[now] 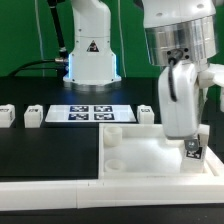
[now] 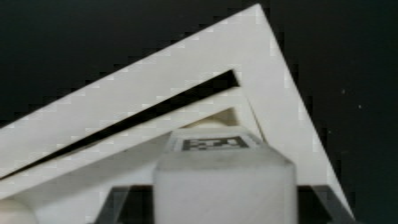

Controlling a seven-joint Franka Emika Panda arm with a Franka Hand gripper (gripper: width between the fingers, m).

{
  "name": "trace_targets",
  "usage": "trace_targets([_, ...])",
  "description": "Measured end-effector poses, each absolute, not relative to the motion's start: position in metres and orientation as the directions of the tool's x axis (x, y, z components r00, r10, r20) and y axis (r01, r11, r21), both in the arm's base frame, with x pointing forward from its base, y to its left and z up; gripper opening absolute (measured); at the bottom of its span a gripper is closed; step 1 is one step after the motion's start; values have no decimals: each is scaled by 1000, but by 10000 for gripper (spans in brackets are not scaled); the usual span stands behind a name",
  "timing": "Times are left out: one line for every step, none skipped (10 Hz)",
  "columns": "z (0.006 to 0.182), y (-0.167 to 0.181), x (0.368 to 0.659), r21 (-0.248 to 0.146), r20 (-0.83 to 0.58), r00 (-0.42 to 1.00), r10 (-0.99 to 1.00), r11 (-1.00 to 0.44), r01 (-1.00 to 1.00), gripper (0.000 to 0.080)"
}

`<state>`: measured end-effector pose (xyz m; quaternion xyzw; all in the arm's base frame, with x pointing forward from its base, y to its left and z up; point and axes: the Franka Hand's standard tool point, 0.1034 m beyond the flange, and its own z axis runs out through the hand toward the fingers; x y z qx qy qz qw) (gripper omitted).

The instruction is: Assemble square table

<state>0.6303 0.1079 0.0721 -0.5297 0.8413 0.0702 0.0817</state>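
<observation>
Exterior view: the square top (image 1: 140, 168), smooth white plastic and tray-like with a raised rim, lies flat on the dark tabletop (image 1: 40, 150) toward the exterior view's right. The arm descends steeply from above. The gripper (image 1: 180, 68) points downward, clamped on a long white leg (image 1: 178, 105) held nearly upright. The leg's tagged lower end is over the right-hand part of the top; contact with it cannot be confirmed. Behind lie the marker board (image 1: 90, 112), one loose leg block (image 1: 146, 113) just beside it and two more (image 1: 33, 115) well to the left. A long white bar (image 1: 60, 190) runs along the front edge, and the arm's base (image 1: 90, 50) stands at the rear. Wrist view: the leg (image 2: 222, 175), a pale block with a black-and-white tag on its end, sits between the dark fingers (image 2: 125, 205) of the gripper (image 2: 217, 205). Beyond it, a corner of the square top (image 2: 178, 90) shows as white angled bands on black.
</observation>
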Motion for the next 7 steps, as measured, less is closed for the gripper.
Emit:
trace_targets([72, 108, 630, 30, -212, -420, -882, 424, -905, 291])
trace_targets([71, 108, 630, 32, -211, -420, -883, 423, -906, 314])
trace_targets([71, 108, 630, 31, -211, -419, -883, 422, -906, 489])
trace_targets([71, 109, 630, 31, -211, -418, -884, 421, -906, 615])
trace_targets([71, 109, 630, 31, -211, -416, -884, 420, -907, 615])
trace_targets([71, 109, 630, 30, -211, -414, -885, 418, -908, 642])
trace_targets([78, 113, 631, 20, -218, -398, -891, 404, -915, 642])
